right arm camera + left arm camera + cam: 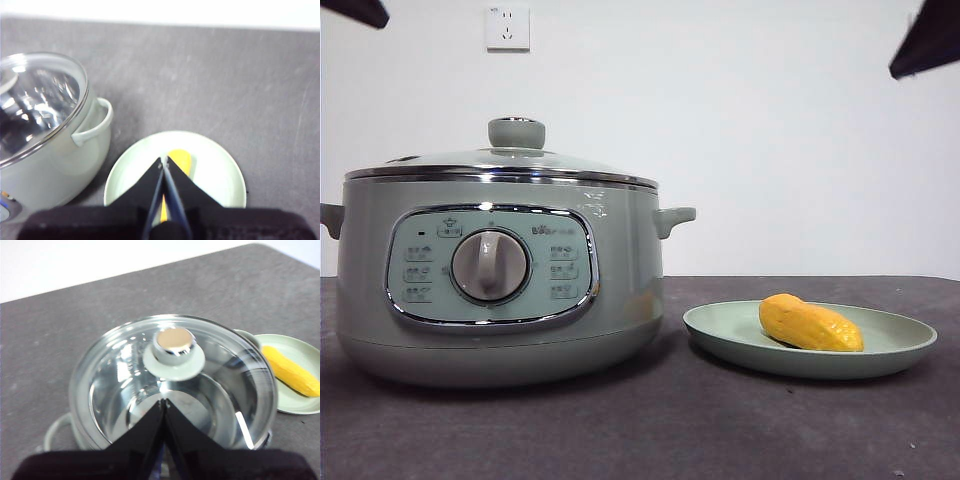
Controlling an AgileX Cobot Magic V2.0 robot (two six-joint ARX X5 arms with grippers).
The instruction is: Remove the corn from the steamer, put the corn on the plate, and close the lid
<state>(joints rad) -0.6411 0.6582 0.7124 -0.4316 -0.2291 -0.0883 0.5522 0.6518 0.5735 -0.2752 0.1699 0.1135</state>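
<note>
Front view: steamer [495, 285] on the dark bench [650, 430], lid [505, 165] seated flat on the chrome rim, knob up; just beside it the plate [720, 335] with the corn [809, 324] lying on its side inside, toward the rear. Only two black tips at the top corners, high and well clear of everything — no telling here which arm is which. Left wrist view: left pincer [164, 401] pressed together, holding nothing, hanging above the lid [240, 370]; knob [174, 342] near the tips but apart from them; steamer wall and one side handle [56, 427] showing below the glass; inside, only shiny metal visible thru the lid, no cob; plate [285, 405] and corn [291, 371] off to one side. Right wrist view: right pincer [163, 161] also pressed together and empty, poised over the plate [220, 170], corn [181, 161] partly hidden behind the tips, not gripped; steamer [55, 170] w/ lid [45, 100] on, close by the plate but not touching as far as can be told. Judged from this: all three steps look done — corn out, corn on plate, lid shut. Nothing left to grasp; next move prob. calls only for both arms to park clear, w/o nudging knob or plate rim.
</note>
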